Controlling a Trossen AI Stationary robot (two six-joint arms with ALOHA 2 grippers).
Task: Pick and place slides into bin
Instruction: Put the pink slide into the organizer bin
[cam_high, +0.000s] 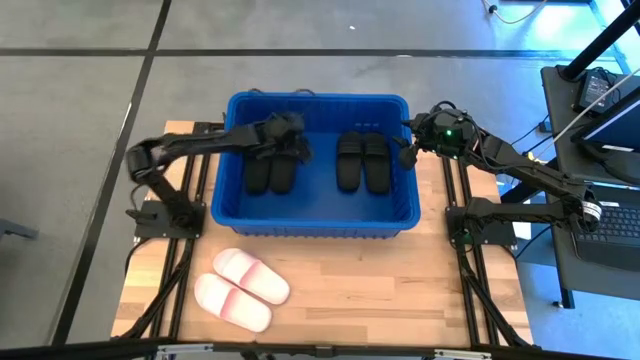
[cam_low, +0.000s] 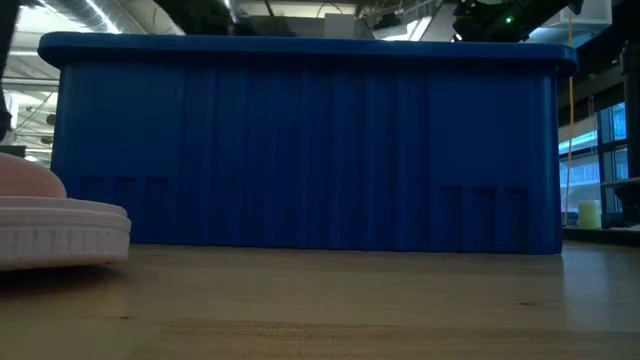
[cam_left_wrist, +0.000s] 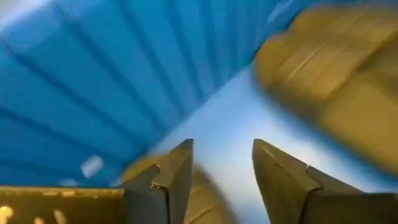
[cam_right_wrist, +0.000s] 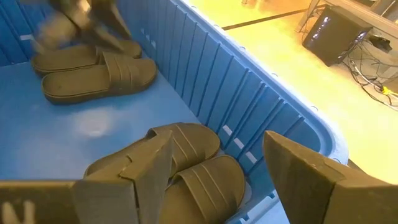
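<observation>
Wooden table (cam_high: 400, 290) on grey floor (cam_high: 70, 120); desk with laptop (cam_high: 615, 135) and keyboard (cam_high: 608, 222) beside it.

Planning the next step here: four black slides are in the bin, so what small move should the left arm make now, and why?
Probably lift the left gripper out of the bin: its jaws are open and empty above the left black pair, while two white slides wait on the table. The right gripper hangs open over the bin's right rim.

Inside the bin (cam_high: 318, 222), bare floor lies open between my two black pairs (cam_high: 271, 165) (cam_high: 362, 161); my left end effector (cam_high: 292, 133) crowds the far wall.
</observation>
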